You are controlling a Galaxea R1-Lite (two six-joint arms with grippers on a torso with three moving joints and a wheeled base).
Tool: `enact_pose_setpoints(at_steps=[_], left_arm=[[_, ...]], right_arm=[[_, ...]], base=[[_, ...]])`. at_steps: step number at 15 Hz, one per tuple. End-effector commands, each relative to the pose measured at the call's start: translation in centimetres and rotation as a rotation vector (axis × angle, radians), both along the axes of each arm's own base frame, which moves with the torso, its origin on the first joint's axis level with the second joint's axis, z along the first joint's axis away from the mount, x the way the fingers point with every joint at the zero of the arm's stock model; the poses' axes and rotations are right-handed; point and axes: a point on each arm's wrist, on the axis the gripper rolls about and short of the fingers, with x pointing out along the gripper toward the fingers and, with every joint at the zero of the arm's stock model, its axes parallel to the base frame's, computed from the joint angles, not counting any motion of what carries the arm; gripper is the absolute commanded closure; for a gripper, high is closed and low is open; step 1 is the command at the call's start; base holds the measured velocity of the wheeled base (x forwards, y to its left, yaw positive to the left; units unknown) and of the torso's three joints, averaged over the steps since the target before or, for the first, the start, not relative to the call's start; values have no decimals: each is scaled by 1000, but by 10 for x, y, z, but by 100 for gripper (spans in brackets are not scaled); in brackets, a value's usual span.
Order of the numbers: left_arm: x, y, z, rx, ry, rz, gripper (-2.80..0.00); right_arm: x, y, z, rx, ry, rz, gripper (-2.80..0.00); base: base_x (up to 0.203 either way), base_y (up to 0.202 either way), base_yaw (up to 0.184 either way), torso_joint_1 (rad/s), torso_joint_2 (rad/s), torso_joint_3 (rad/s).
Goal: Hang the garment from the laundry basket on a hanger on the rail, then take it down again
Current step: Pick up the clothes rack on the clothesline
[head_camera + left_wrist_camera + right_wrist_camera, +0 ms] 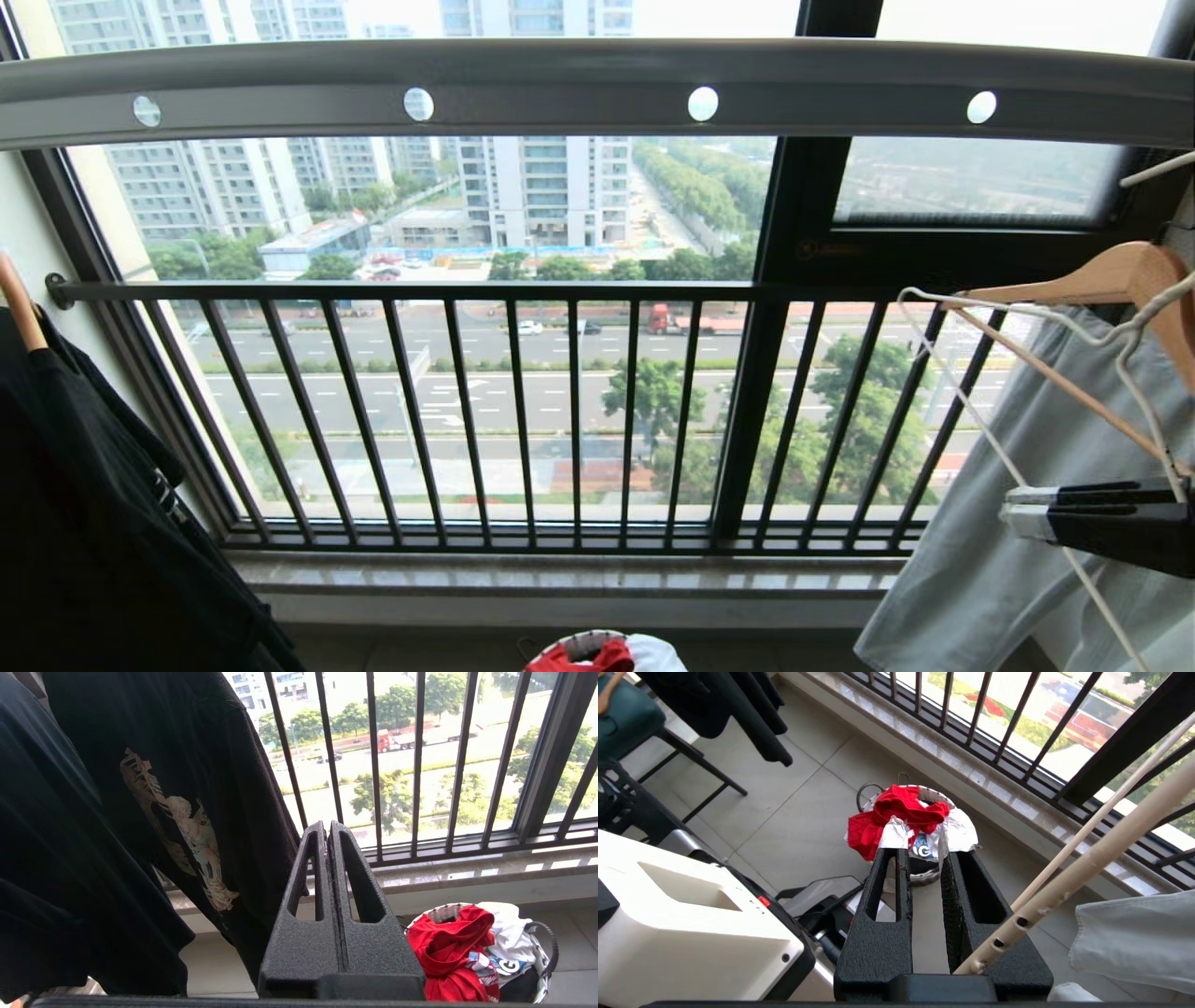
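While the red garment (896,816) lies heaped over the laundry basket (544,947) on the floor at six o'clock below the rail (579,89), the right gripper (1027,511) at four o'clock is nearly closed, pinching the thin wire hanger (976,425). The left gripper (327,833) is fully closed, empty, beside a black T-shirt (140,812).

Rail (579,89) middle free; hung clothes (1018,523) crowd ends.

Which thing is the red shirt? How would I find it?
Look below the barred window to the floor, where a small round woven basket stands. The red T-shirt is heaped on top, beside a white garment; it is the only red cloth.
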Motion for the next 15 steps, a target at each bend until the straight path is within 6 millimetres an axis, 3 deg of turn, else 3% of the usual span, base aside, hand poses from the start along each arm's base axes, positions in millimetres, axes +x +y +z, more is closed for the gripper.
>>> enact_pose_setpoints(at_steps=[1, 6, 11, 15], left_arm=[[0, 0, 0, 1, 1, 0, 0], [0, 0, 0, 1, -1, 2, 0], [0, 0, 0, 1, 0, 0, 0], [0, 0, 0, 1, 0, 0, 0]], right_arm=[[-6, -1, -11, 6, 12, 22, 0], [12, 5, -42, -6, 1, 98, 0], [36, 18, -44, 92, -20, 287, 0], [52, 32, -62, 35, -30, 480, 0]], base=[[0, 0, 0, 0, 0, 0], [0, 0, 0, 0, 0, 0], [0, 0, 0, 0, 0, 0], [0, 0, 0, 0, 0, 0]])
